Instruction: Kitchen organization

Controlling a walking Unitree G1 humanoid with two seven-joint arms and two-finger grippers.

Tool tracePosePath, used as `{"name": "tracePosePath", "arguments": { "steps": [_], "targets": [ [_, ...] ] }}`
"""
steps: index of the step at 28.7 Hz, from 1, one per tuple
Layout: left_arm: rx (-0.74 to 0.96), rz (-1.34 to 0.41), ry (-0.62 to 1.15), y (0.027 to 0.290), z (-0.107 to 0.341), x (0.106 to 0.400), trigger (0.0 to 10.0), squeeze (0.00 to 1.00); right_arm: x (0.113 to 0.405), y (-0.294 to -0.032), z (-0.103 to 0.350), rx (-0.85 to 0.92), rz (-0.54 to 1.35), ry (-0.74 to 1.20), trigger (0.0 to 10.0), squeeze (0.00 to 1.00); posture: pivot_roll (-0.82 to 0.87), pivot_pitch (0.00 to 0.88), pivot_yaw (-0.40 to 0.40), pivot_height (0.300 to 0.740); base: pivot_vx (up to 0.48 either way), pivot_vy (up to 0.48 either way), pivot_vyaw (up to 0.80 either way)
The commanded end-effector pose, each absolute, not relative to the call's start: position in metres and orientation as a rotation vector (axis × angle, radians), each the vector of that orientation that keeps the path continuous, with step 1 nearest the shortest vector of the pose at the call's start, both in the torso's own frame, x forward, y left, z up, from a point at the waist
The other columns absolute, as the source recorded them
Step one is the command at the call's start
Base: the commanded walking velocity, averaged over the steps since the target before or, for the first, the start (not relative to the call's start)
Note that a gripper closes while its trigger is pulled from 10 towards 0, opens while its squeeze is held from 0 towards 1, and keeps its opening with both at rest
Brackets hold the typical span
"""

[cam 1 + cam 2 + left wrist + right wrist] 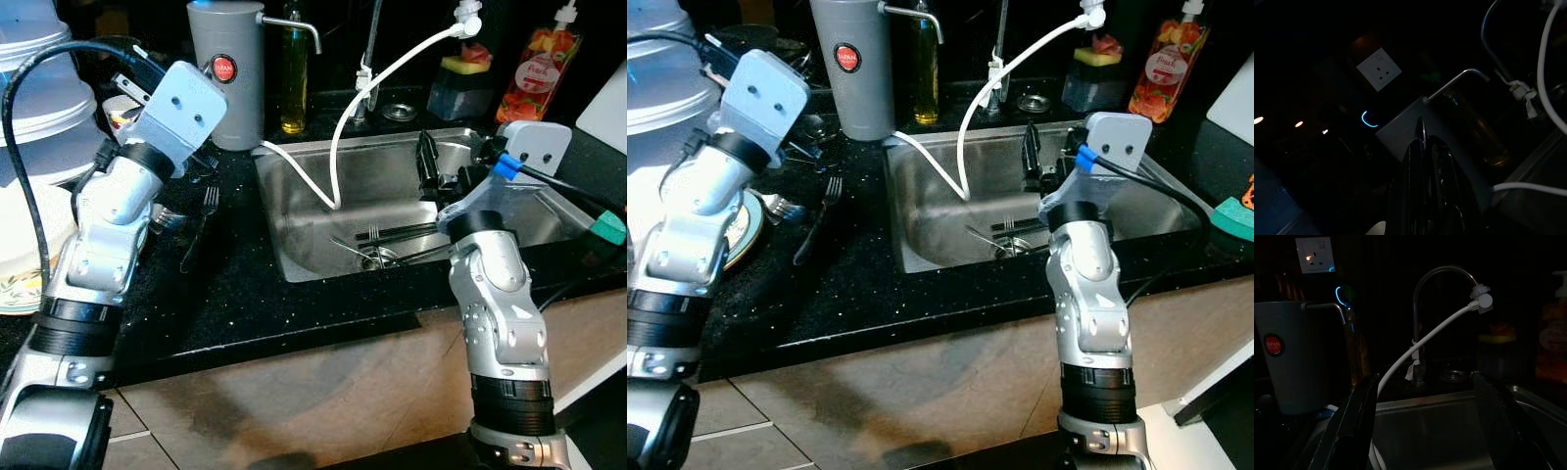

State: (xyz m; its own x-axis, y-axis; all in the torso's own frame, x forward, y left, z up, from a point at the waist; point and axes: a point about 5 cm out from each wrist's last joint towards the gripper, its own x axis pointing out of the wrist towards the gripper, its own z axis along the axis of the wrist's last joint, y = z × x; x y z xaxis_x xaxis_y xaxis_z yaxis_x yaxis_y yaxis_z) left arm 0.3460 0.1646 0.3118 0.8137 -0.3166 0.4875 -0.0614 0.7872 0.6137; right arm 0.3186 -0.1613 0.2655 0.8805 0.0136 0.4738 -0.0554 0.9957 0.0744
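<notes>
Several pieces of cutlery (384, 247) lie on the bottom of the steel sink (304, 211). A black-handled fork (203, 223) rests on the black counter (245, 304) left of the sink. My right gripper (1425, 379) hovers over the sink's right half, open, fingers wide apart with nothing between them; it points at the tap (1422, 308). My left gripper (1425, 147) is raised over the counter's left side beside the grey water dispenser (230, 73). Its fingers are pressed together, shut, and a thin bright sliver shows at their tips; I cannot tell what it is.
A white hose (377, 83) runs from the tap into the sink. Plates (749, 225) and a stack of white containers (34, 93) crowd the left counter. Behind the sink are an oil bottle (294, 78), a sponge holder (460, 78) and a soap bottle (537, 73). A teal sponge (607, 227) lies at right.
</notes>
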Motion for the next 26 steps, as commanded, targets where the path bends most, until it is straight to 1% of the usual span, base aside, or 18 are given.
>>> {"name": "tracePosePath", "arguments": {
  "steps": [1,11,15,16,18,22,24,25,26],
  "targets": [
    [0.674,-0.143,-0.651,0.157,0.317,0.348,10.0,0.0,0.318,-0.164,0.265,0.092,0.023,-0.493,10.0,0.0,0.02,0.0,0.012,0.74,0.0,0.0,0.0],
    [0.686,-0.11,-0.644,0.159,0.314,0.351,10.0,0.0,0.317,-0.165,0.264,0.091,0.018,-0.493,10.0,0.0,0.02,0.0,0.015,0.74,0.0,0.0,0.0],
    [0.748,-0.024,-0.61,0.172,0.31,0.355,10.0,0.0,0.317,-0.165,0.264,0.093,0.014,-0.492,10.0,0.0,0.03,0.0,0.018,0.74,0.0,0.0,0.0],
    [0.761,0.018,-0.585,0.179,0.308,0.357,10.0,0.0,0.317,-0.165,0.264,0.095,0.015,-0.492,10.0,0.0,0.03,0.0,0.018,0.74,0.0,0.0,0.0],
    [0.765,0.054,-0.552,0.185,0.306,0.359,10.0,0.0,0.317,-0.165,0.263,0.096,0.016,-0.491,10.0,0.0,0.03,0.0,0.018,0.74,0.0,0.0,0.0],
    [0.745,0.187,-0.409,0.21,0.295,0.367,10.0,0.0,0.318,-0.163,0.263,0.1,0.02,-0.489,10.0,0.0,0.04,0.0,0.017,0.74,0.0,0.0,0.0],
    [0.745,0.187,-0.409,0.21,0.295,0.367,10.0,0.0,0.318,-0.163,0.263,0.1,0.02,-0.489,10.0,0.0,0.04,0.0,0.017,0.74,0.0,0.0,0.0],
    [0.74,0.216,-0.38,0.216,0.292,0.368,10.0,0.0,0.318,-0.163,0.263,0.102,0.021,-0.489,10.0,0.0,0.04,0.0,0.017,0.74,0.0,0.0,0.0],
    [0.74,0.216,-0.38,0.216,0.292,0.368,10.0,0.0,0.318,-0.163,0.263,0.102,0.021,-0.489,10.0,0.0,0.04,0.0,0.017,0.74,0.0,0.0,0.0]
  ]
}}
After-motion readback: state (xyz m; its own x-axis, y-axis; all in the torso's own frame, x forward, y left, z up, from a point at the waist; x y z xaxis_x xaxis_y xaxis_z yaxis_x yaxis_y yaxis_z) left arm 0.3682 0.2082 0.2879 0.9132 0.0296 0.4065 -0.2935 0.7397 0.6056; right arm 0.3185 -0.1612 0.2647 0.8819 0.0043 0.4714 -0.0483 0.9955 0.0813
